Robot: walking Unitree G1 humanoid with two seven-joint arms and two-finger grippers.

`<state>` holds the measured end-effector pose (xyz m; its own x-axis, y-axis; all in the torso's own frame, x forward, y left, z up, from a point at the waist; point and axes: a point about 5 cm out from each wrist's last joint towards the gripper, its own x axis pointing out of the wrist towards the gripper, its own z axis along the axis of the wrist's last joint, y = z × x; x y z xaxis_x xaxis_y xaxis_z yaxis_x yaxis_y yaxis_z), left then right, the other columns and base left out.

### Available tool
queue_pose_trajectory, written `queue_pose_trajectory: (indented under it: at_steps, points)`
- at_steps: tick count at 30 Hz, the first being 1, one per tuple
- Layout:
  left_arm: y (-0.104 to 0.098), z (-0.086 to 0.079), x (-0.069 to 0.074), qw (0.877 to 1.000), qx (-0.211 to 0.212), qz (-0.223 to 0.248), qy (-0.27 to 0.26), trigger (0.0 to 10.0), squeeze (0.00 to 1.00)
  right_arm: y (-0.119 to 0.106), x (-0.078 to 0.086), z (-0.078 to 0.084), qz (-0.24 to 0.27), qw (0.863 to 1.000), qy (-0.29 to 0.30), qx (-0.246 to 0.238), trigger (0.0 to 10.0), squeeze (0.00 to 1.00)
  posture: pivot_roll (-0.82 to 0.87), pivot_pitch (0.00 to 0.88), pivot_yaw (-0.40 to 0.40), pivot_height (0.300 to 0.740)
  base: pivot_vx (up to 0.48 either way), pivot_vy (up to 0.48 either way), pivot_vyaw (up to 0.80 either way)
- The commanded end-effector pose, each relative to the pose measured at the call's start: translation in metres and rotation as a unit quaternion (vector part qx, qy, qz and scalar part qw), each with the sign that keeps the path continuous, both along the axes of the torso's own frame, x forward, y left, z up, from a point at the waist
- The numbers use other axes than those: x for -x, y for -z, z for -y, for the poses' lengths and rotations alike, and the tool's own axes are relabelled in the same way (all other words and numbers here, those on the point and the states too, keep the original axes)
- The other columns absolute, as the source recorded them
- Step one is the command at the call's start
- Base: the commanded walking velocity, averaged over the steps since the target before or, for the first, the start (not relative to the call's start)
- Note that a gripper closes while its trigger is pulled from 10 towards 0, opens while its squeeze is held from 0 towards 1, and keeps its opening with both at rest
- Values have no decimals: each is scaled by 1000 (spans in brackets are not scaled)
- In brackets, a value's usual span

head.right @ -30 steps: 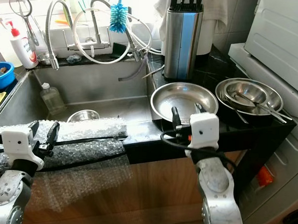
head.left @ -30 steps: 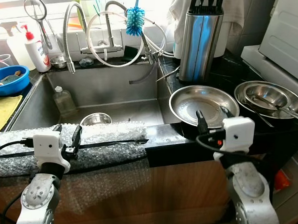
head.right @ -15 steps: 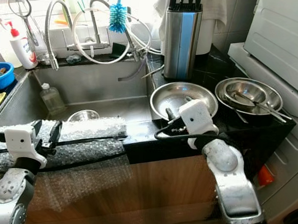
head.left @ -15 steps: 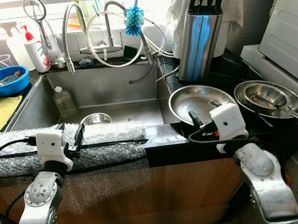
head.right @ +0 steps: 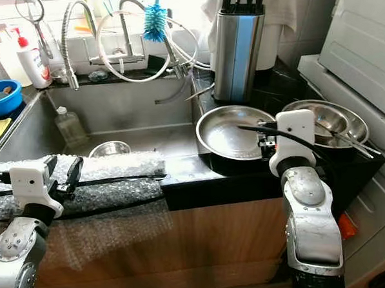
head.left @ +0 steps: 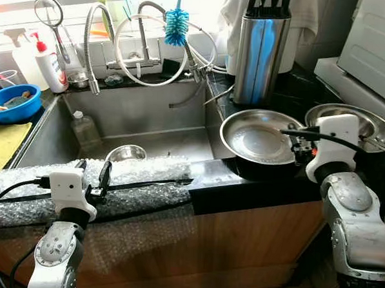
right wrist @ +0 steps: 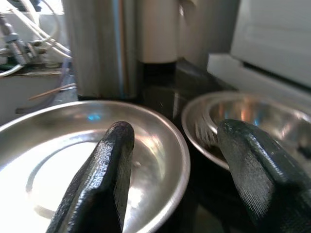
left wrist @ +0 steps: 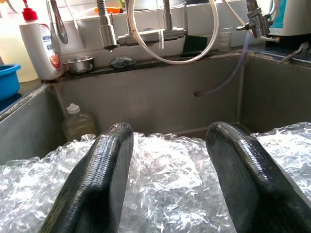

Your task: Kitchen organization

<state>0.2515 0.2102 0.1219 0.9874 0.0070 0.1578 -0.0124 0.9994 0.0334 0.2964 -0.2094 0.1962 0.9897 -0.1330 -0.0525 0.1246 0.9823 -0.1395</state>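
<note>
One steel plate (head.left: 260, 136) — right gripper (right wrist: 175, 160) beside it, jaws apart.

The sink (head.left: 148, 125) is the landmark. In it lie a small bowl (head.left: 125, 153) and a bottle (head.left: 83, 129). Right of it, on the surface (head.left: 292, 91), sits a plate (head.left: 261, 136); further right, stacked bowls (head.left: 374, 124). Behind the plate stands a knife block (head.left: 261, 47). Bubble wrap (head.left: 132, 179) covers the sink's front edge.

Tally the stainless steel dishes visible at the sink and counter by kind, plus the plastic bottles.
Steel plate on the counter: 1
Stacked steel bowls on the counter: at least 2, exact number unclear
Steel bowl in the sink: 1
Small steel cup on the ledge: 1
Plastic bottles: 3, spray bottle, pump bottle and bottle in the sink
Total: at least 8
</note>
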Motion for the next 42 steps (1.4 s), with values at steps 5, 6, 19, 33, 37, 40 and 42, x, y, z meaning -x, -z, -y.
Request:
queue_pose_trajectory:
  at_steps: [5,6,19,33,37,40,42]
  points:
    - [1,-1,-2,1000,-5,-3,5,10000,0,8,1,-6,-19,999,3,-40,10000,0,-174,0,112,740,0,0,0]
    - [2,-1,-2,1000,-6,-3,6,10000,0,8,1,-7,-22,999,7,-47,10000,0,-173,0,111,740,0,0,0]
    - [5,-2,-2,1000,-6,-5,9,10000,0,16,-6,-8,-41,983,57,-168,10000,0,-167,0,110,740,0,0,0]
    - [5,0,-3,1000,-4,-5,11,10000,0,12,-18,-7,-37,979,66,-190,10000,0,-162,0,107,740,0,0,0]
    - [5,0,-4,1000,-4,-4,11,10000,0,11,-24,-7,-40,978,67,-194,10000,0,-157,0,104,740,0,0,0]
    - [5,0,-4,1000,-4,-4,9,10000,0,10,-29,-7,-42,975,71,-208,10000,0,-153,0,101,740,0,0,0]
    - [5,1,-4,1000,-4,-5,9,10000,0,11,-31,-7,-45,973,72,-213,10000,0,-151,0,99,740,0,0,0]
